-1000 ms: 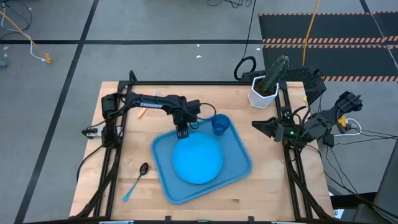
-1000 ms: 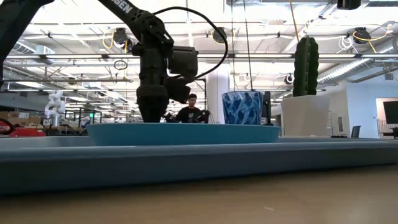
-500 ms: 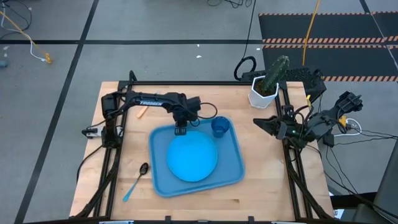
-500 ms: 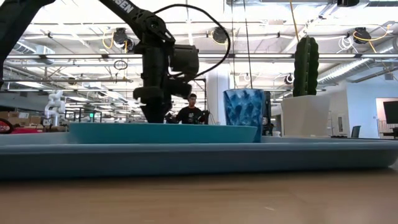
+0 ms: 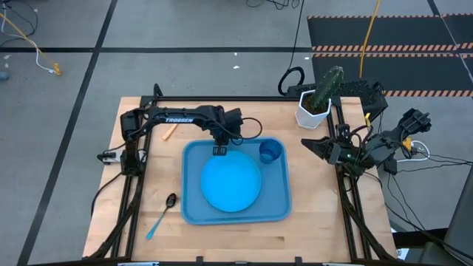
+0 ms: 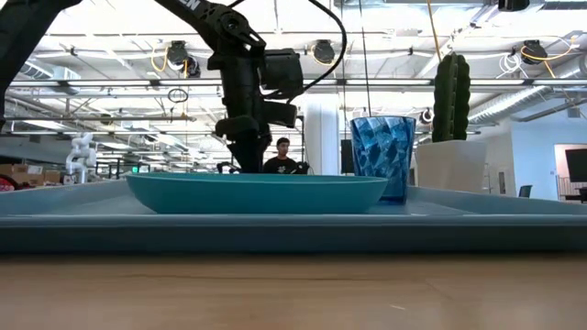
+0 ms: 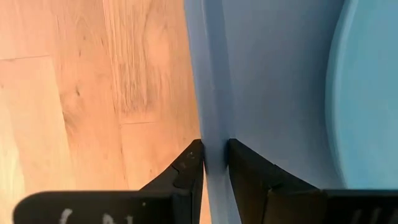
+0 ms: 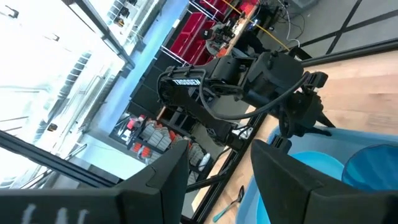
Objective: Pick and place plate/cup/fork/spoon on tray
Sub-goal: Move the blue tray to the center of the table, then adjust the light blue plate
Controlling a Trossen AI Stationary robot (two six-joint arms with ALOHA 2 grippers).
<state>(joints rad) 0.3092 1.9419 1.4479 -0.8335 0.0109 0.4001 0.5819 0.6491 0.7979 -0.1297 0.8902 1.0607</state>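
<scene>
Tray (image 5: 194, 210) rim is being pinched by the left gripper (image 5: 220, 151) at the far edge, near the far-left corner; the left wrist view is showing the two dark fingers (image 7: 186, 169) straddling the raised blue lip, one on the wood side and one on the inside. Judgement: the rim is being used as a handle, so the grip is there for dragging or squaring the tray rather than for lifting tableware.

Plate (image 5: 231, 184) is lying flat in the middle of the tray, and the cup (image 5: 270, 153) is standing upright in the far-right part of it, just beside the plate (the low view is showing the two close together, contact not determinable). Both are sitting inside the rim, which should be keeping them from sliding off if the tray is moved.

Spoon (image 5: 162, 211) is lying on the bare table (image 5: 318, 229) to the left of the tray, handle pointing near-left, well apart from either gripper. Fork (image 5: 168, 132) is showing only as an orange sliver on the far-left table, partly under the left arm. Judgement: two of four items are placed; spoon and fork are outstanding.

Right gripper (image 5: 309, 145) is waiting over the right part of the table, near the potted cactus (image 5: 319, 100), its fingers spread and holding nothing.
</scene>
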